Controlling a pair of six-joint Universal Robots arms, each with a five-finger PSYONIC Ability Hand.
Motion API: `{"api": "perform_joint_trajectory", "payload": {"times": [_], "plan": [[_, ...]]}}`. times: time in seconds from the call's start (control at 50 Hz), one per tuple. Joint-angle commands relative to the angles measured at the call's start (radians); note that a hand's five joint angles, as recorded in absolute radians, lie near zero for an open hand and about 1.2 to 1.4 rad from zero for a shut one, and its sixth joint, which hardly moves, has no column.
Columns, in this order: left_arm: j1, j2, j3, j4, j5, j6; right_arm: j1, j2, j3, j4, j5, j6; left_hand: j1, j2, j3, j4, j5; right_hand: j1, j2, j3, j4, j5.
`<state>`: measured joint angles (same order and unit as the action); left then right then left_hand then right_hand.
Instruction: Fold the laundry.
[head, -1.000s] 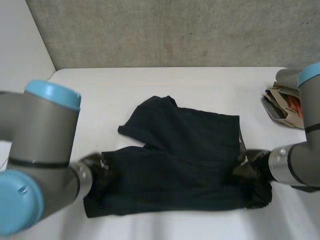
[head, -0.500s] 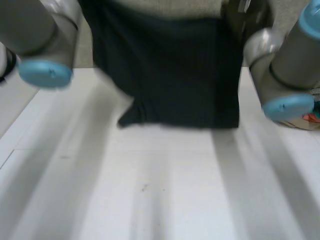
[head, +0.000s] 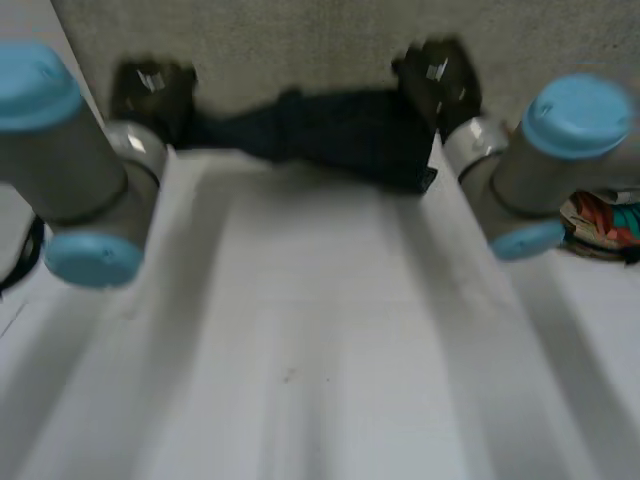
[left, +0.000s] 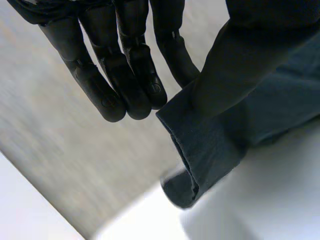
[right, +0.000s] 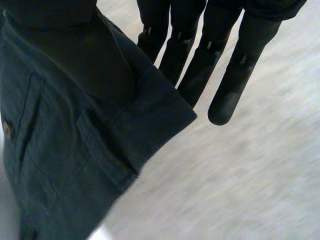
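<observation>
A dark blue-black garment (head: 330, 135), shorts by its pocket and hem, hangs stretched between my two hands at the far end of the white table (head: 300, 360), in front of the wall. My left hand (head: 150, 92) holds its left end and my right hand (head: 435, 72) its right end. In the left wrist view a hemmed edge of the garment (left: 210, 145) is pinched between the thumb and the straight fingers of the left hand (left: 120, 65). In the right wrist view the right hand (right: 200, 50) pinches the garment's corner (right: 75, 130) the same way.
A pile of other laundry (head: 600, 220) lies at the table's right edge, beside my right arm. A grey concrete wall (head: 300, 40) stands right behind the table's far edge. Both arms reach far forward over the table.
The garment lay flat on the near table with a hand at each side. Both hands have lifted it and carried it up and away to the far edge.
</observation>
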<state>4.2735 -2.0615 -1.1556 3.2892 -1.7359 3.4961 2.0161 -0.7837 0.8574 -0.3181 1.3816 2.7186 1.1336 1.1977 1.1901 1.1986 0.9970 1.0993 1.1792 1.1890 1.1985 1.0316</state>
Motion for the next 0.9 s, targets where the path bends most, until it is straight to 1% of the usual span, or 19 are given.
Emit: {"api": "perform_joint_trajectory", "payload": {"times": [0.02, 0.06, 0.14, 0.22, 0.28, 0.3, 0.36, 0.38, 0.44, 0.46, 0.54, 0.58, 0.66, 0.72, 0.74, 0.78, 0.8, 0.86, 0.9], "plan": [[-0.038, -0.068, -0.183, -0.031, -0.014, -0.002, 0.000, 0.090, 0.140, 0.126, -0.038, -0.095, 0.263, 0.199, 0.206, 0.198, 0.225, 0.297, 0.217, 0.207, 0.198, 0.190], [-0.040, -0.062, -0.210, -0.042, -0.014, -0.002, -0.002, 0.083, 0.176, 0.154, -0.039, -0.114, 0.263, 0.199, 0.206, 0.198, 0.225, 0.297, 0.217, 0.207, 0.198, 0.190], [-0.035, -0.025, -0.263, -0.086, 0.001, 0.011, -0.007, 0.025, 0.264, 0.229, -0.033, -0.128, 0.263, 0.199, 0.206, 0.198, 0.225, 0.297, 0.217, 0.207, 0.198, 0.190], [-0.021, 0.052, -0.338, -0.178, 0.045, 0.061, -0.010, -0.069, 0.351, 0.342, -0.032, -0.144, 0.263, 0.199, 0.206, 0.198, 0.225, 0.297, 0.217, 0.207, 0.198, 0.190], [-0.015, 0.095, -0.380, -0.247, 0.075, 0.104, -0.010, -0.150, 0.413, 0.460, -0.038, -0.197, 0.263, 0.199, 0.206, 0.198, 0.225, 0.297, 0.217, 0.207, 0.198, 0.190], [-0.014, 0.124, -0.407, -0.296, 0.093, 0.131, -0.010, -0.188, 0.436, 0.531, -0.038, -0.236, 0.263, 0.199, 0.206, 0.198, 0.225, 0.297, 0.217, 0.207, 0.198, 0.190], [-0.014, 0.165, -0.447, -0.376, 0.118, 0.179, -0.016, -0.236, 0.469, 0.649, -0.038, -0.311, 0.263, 0.199, 0.206, 0.198, 0.225, 0.297, 0.217, 0.207, 0.198, 0.190], [-0.018, 0.191, -0.472, -0.443, 0.133, 0.216, -0.022, -0.262, 0.489, 0.722, -0.038, -0.359, 0.263, 0.199, 0.206, 0.198, 0.225, 0.297, 0.217, 0.207, 0.198, 0.190], [-0.021, 0.230, -0.510, -0.532, 0.151, 0.270, -0.033, -0.295, 0.520, 0.848, -0.036, -0.440, 0.263, 0.199, 0.206, 0.198, 0.225, 0.297, 0.217, 0.207, 0.198, 0.190], [-0.026, 0.250, -0.535, -0.596, 0.176, 0.305, -0.040, -0.313, 0.543, 0.934, -0.033, -0.494, 0.263, 0.199, 0.206, 0.198, 0.225, 0.297, 0.217, 0.207, 0.198, 0.190], [-0.044, 0.284, -0.578, -0.710, 0.222, 0.356, -0.069, -0.356, 0.609, 1.066, -0.041, -0.597, 0.263, 0.199, 0.206, 0.198, 0.225, 0.297, 0.217, 0.207, 0.198, 0.190], [-0.060, 0.290, -0.581, -0.753, 0.231, 0.374, -0.082, -0.380, 0.644, 1.052, -0.050, -0.620, 0.263, 0.199, 0.206, 0.198, 0.225, 0.297, 0.217, 0.207, 0.198, 0.190], [-0.092, 0.288, -0.555, -0.761, 0.204, 0.377, -0.097, -0.399, 0.678, 0.967, -0.050, -0.612, 0.263, 0.199, 0.206, 0.198, 0.225, 0.297, 0.217, 0.207, 0.198, 0.190], [-0.115, 0.281, -0.524, -0.766, 0.193, 0.377, -0.109, -0.400, 0.698, 0.929, -0.044, -0.611, -0.135, -0.199, -0.191, -0.200, -0.173, 0.297, 0.217, 0.207, 0.198, 0.190], [-0.130, 0.278, -0.500, -0.769, 0.184, 0.377, -0.117, -0.402, 0.709, 0.909, -0.045, -0.606, -0.517, -0.581, -0.573, -0.582, -0.555, 0.297, 0.217, 0.207, 0.198, 0.190], [-0.138, 0.279, -0.471, -0.766, 0.179, 0.377, -0.122, -0.402, 0.720, 0.893, -0.049, -0.605, -0.874, -0.938, -0.931, -0.939, -0.912, 0.297, 0.217, 0.207, 0.198, 0.190], [-0.139, 0.279, -0.452, -0.761, 0.177, 0.377, -0.122, -0.402, 0.724, 0.884, -0.049, -0.603, -0.959, -1.023, -1.016, -1.024, -0.997, 0.297, 0.217, 0.207, 0.198, 0.190], [-0.129, 0.273, -0.357, -0.689, 0.188, 0.370, -0.122, -0.402, 0.739, 0.846, -0.052, -0.583, -0.959, -1.023, -1.016, -1.024, -0.997, 0.297, 0.217, 0.207, 0.198, 0.190], [-0.104, 0.253, -0.274, -0.623, 0.197, 0.353, -0.117, -0.404, 0.758, 0.814, -0.052, -0.560, -0.959, -1.023, -1.016, -1.024, -0.997, 0.297, 0.217, 0.207, 0.198, 0.190]]}}
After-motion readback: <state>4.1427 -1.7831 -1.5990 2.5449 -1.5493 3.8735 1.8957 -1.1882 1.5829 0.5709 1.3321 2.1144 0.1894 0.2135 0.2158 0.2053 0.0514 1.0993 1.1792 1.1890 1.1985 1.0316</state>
